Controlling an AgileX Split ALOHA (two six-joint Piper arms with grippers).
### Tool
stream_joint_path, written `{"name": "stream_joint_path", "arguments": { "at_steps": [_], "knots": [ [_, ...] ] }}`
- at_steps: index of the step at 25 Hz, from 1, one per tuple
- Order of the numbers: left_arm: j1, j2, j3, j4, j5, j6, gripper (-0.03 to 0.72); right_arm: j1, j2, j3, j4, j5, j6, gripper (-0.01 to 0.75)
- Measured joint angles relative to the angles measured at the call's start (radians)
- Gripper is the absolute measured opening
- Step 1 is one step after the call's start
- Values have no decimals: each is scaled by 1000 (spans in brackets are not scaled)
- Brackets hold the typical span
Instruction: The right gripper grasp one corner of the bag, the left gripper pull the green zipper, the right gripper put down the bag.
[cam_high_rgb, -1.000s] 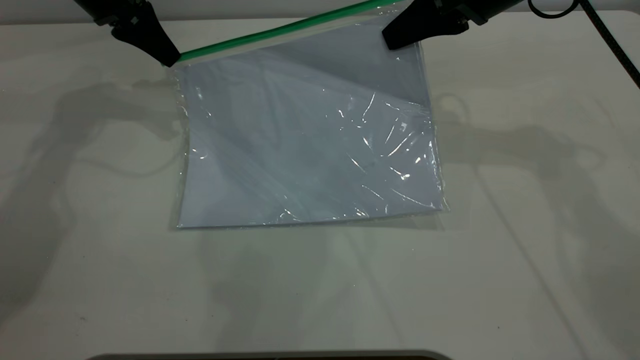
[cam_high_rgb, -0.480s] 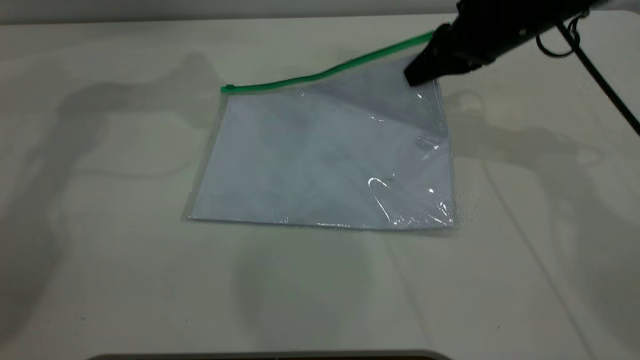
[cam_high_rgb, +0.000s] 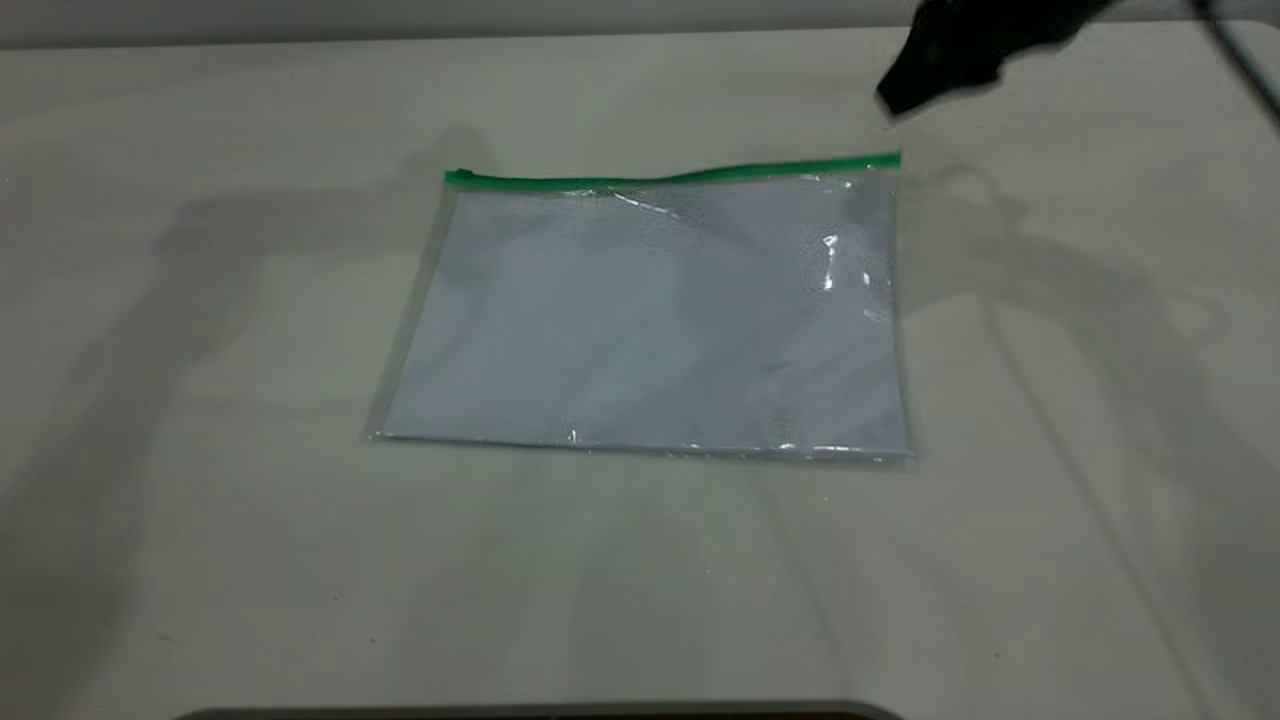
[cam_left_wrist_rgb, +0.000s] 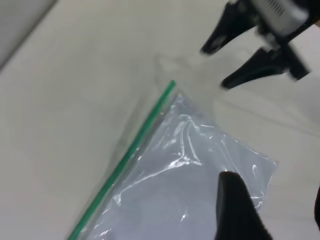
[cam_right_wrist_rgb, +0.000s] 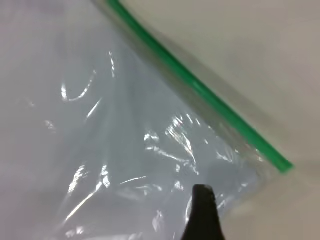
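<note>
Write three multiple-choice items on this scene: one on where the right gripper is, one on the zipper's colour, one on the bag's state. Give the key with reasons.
1. Where is the right gripper?
A. above the table, beyond the bag's right green-edged corner
B. clamped on the bag's near edge
C. under the bag

2. What colour is the zipper?
A. red
B. green
C. blue

3. How does the bag lie?
A. hanging from a gripper
B. folded in half
C. flat on the table, held by nothing

Key: 1 A, the exterior view shows it clear of the corner. 2 B, a bright green strip lines the far edge. 3 C, all four corners rest on the table; in the left wrist view the right gripper's jaws stand apart, empty.
</note>
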Motion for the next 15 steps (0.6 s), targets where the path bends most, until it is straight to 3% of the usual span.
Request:
{"name": "stream_joint_path", "arguments": {
  "at_steps": [3,7,11,15],
  "knots": [
    [1,-105,0,90,0,-104,443,0,-138,0,-189,150,243,624],
    [1,-260,0,227,0,-260,443,0,-328,0,-377,448,593,538],
    [1,-402,3,307,0,-454,441,0,-485,1,-480,696,793,469],
    [1,-525,48,359,0,-545,422,0,-620,41,-581,734,886,440]
  ]
}}
